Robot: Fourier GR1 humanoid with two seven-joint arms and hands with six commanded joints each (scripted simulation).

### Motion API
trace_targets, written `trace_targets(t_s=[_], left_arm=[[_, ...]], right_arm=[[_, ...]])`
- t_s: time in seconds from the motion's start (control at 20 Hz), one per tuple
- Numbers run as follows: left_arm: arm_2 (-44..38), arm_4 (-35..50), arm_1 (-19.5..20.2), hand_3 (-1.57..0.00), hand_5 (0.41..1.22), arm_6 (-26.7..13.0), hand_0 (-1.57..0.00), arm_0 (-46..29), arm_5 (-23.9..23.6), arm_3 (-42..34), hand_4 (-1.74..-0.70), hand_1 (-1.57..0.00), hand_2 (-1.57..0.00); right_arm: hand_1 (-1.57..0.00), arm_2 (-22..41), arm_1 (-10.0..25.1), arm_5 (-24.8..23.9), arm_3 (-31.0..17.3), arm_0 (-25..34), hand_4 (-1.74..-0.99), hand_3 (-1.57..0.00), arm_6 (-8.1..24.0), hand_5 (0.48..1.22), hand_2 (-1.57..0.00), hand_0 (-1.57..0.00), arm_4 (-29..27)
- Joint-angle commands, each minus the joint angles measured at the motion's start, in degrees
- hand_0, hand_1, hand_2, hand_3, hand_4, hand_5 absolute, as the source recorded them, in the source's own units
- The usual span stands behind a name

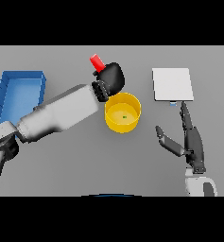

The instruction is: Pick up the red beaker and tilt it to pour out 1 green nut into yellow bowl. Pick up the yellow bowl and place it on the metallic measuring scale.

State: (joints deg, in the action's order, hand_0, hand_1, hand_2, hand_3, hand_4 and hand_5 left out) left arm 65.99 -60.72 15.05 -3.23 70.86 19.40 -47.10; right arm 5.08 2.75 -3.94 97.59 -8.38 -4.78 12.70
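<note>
Already the pour looks done: a green nut [124,117] lies in the yellow bowl [123,112] mid-table. At the bowl's 11 o'clock, the left hand [111,78] grips the red beaker [97,62]. The right hand [189,139] waits, fingers straight; the scale [172,84], at 2 o'clock, awaits the bowl.

**Colours on the table**

Yellow bowl [123,112], tiny green nut [124,117] inside. Red beaker [97,62] just above-left of bowl. Blue tray [20,92] far left of bowl. Pale metallic scale [172,84] to its right. Grey table [85,160]. Plain surfaces, no patterns.
</note>
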Motion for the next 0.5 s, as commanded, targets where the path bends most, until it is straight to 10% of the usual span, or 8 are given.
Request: trace_targets(t_s=[0.0, 0.45], left_arm=[[1.04, -0.64, -0.02, -1.57, 1.221, 0.51, -1.57, 1.02, 0.46, 0.51, -1.74, -1.57, -1.57], [9.87, -4.21, -0.63, -1.57, 1.221, 5.37, -1.57, 6.02, 0.29, 1.79, -1.73, -1.57, -1.57]], right_arm=[[0.0, 0.84, -0.43, -0.67, 0.27, 0.0, -1.25, 0.0, -0.27, 0.583, 0.0, 0.0, 1.39], [0.0, 0.74, 0.05, -1.26, 0.23, 0.0, -1.21, 0.0, -1.39, 0.594, 0.0, 0.0, 2.33]])
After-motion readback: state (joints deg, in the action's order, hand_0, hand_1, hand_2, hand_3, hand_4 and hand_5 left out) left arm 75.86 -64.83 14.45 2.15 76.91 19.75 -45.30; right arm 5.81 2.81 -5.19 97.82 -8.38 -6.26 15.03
